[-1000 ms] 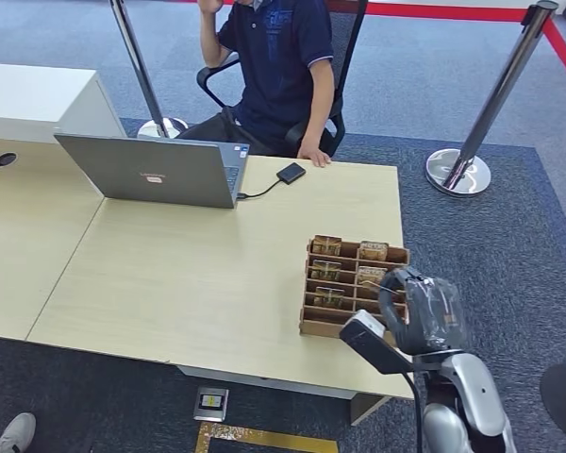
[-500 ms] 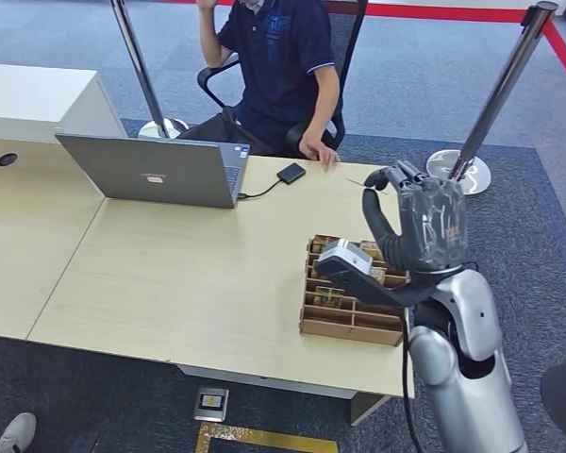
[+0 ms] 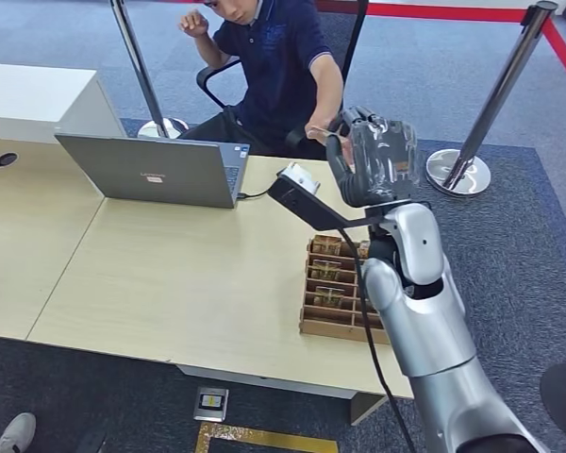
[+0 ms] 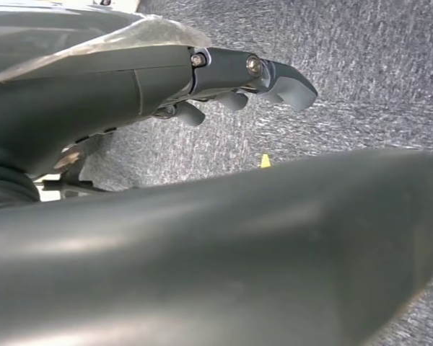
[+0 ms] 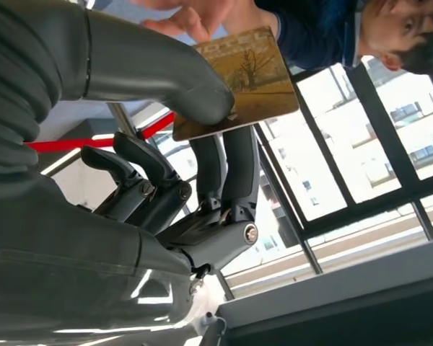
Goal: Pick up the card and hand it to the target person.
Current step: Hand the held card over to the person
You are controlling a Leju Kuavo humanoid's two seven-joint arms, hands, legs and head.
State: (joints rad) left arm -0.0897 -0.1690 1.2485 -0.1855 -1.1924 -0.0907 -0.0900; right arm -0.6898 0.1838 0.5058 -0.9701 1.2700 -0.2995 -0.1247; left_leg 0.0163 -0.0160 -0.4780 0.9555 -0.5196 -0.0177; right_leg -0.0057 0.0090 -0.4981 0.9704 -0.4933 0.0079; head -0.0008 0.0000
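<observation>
Scanning from the left of my head view, I see a grey laptop [image 3: 156, 170] open on the pale wooden table [image 3: 159, 274], its cable running to a small dark device lying near the far edge. Behind the table a person [image 3: 276, 66] in a dark blue shirt sits in a black chair. Further right, my right hand [image 3: 369, 156] is raised above the table's far edge, close in front of the person's hand [image 3: 323, 132], which reaches toward it. The right wrist view shows the card [image 5: 242, 72], brown with a tree picture on it, pinched between my thick thumb and the darker fingers [image 5: 225, 169], while the person's fingertips touch its far edge. Below my raised arm, a wooden slotted tray [image 3: 337, 302] sits on the table with more brown cards standing in its compartments. My left hand [image 4: 242, 79] hangs over grey carpet in its wrist view; its fingers look loosely extended and hold nothing. At the far right, a chrome stanchion [image 3: 479, 123] stands on the carpet.
</observation>
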